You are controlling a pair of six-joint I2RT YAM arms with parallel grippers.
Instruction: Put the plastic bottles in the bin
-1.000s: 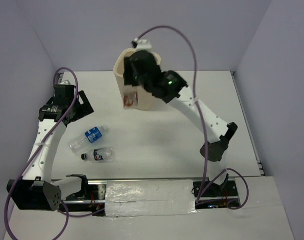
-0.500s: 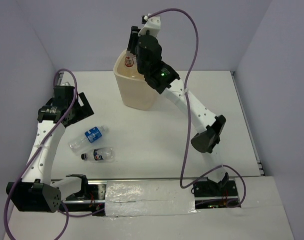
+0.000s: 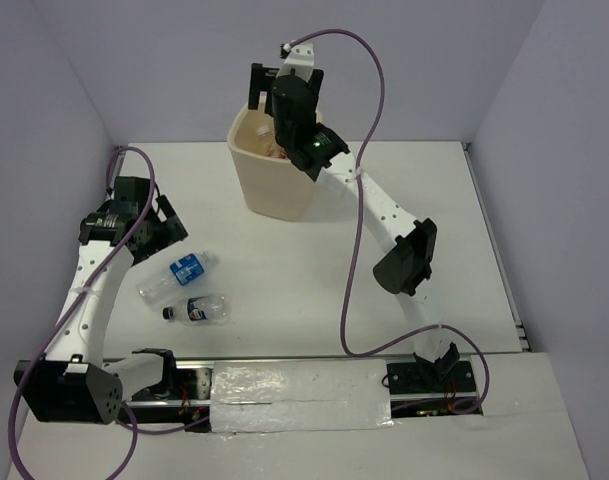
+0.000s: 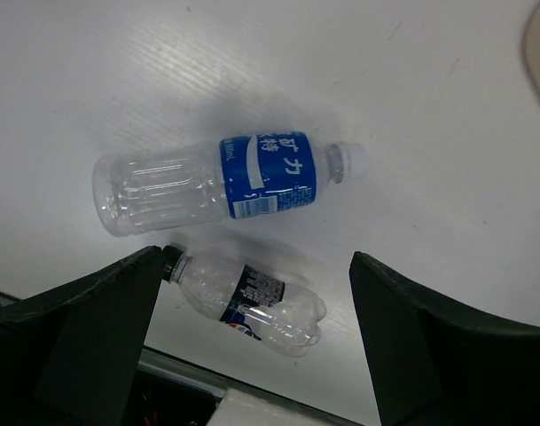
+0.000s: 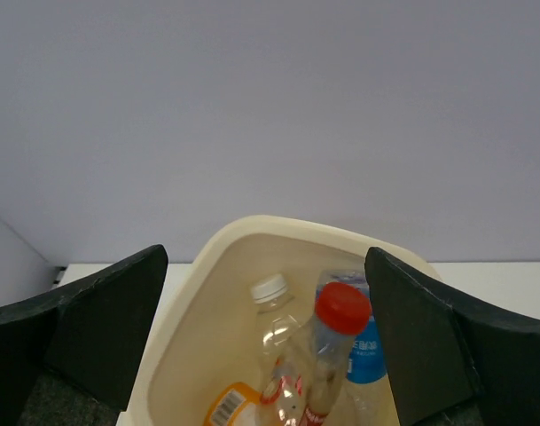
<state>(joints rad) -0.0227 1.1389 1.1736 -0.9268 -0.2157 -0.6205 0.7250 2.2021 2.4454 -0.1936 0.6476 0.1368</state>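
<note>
- Blue-labelled bottle: large white Chinese characters across the blue band, "力" among them; the fine print is illegible.
- Black-capped bottle, just beside it: dark label, print too blurred to read.

Found the counter matt white, faintly ribbed in fine parallel lines. Saw clear, glossy plastic in the blue-labelled bottle, ridged along its body, with a smooth printed wrap and a white plastic cap. Noted the same shiny clear plastic, dented and crumpled, in the black-capped bottle. Took the bin for smooth cream plastic with a soft sheen inside. Picked out a glossy red plastic cap on the red-capped bottle. Found the left fingers and right fingers matt black, slightly grainy. Saw a crinkled, silvery, reflective strip and smooth purple sheathing on the cable.
</note>
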